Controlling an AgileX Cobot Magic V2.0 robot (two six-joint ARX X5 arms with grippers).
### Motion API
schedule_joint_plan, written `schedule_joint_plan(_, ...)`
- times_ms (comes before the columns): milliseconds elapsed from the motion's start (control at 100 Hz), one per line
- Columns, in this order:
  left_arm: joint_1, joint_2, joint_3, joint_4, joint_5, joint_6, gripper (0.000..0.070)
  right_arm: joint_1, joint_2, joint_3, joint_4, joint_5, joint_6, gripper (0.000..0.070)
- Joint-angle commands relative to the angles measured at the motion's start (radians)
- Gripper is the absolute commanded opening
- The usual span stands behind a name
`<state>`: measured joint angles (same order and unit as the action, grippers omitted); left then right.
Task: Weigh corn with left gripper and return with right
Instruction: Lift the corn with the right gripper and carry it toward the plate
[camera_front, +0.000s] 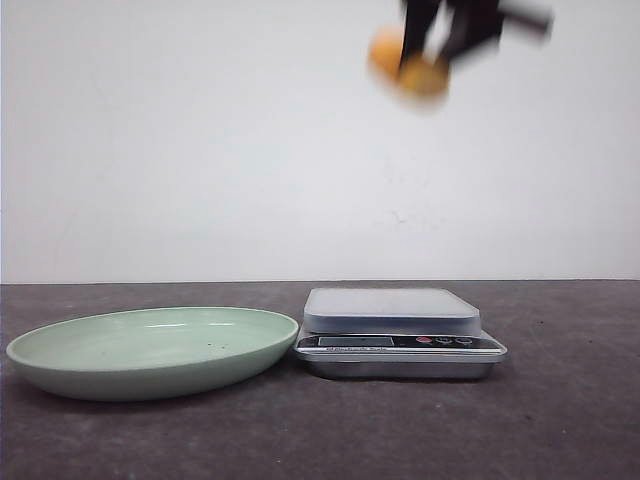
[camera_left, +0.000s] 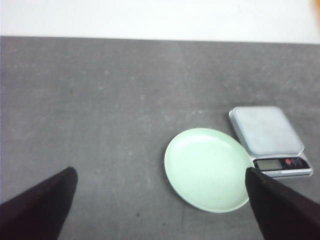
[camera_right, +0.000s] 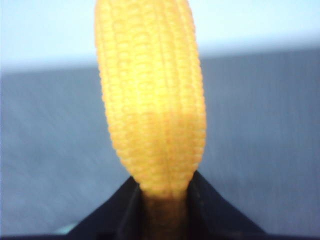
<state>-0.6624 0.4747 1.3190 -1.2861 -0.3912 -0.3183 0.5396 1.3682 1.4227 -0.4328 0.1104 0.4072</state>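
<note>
The stubby yellow-orange corn cob with ridged kernel rows is pinched in my right claw, high in the air above the flat silver kitchen scale, whose platform is bare. From my wrist I see the two black fingers closed on only the cob's lower end, most of it sticking out past the tips. That is my worry: with so short a hold on a rounded, ridged surface, the cob could pivot or slide out, and from this height it would likely bounce off the dark grey table. The front view is blurred, so a quick swing could be what shakes it loose. The pale green shallow plate lies empty just beside the scale. My left claw hangs open, holding nothing, well back from both.
</note>
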Motion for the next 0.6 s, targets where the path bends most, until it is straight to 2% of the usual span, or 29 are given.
schedule_joint_plan(0,-0.007,0.002,0.013,0.034,-0.004,-0.008,0.0700,0.021,0.000,0.023,-0.007,0.004,-0.055,0.0000)
schedule_joint_plan(290,-0.007,0.004,0.013,0.178,-0.003,0.003,0.0700,0.069,-0.067,0.033,0.011,-0.005,-0.056,0.0000)
schedule_joint_plan(590,-0.007,0.009,0.013,0.178,-0.003,0.004,0.0700,0.153,-0.008,0.033,0.045,-0.006,-0.055,0.0000)
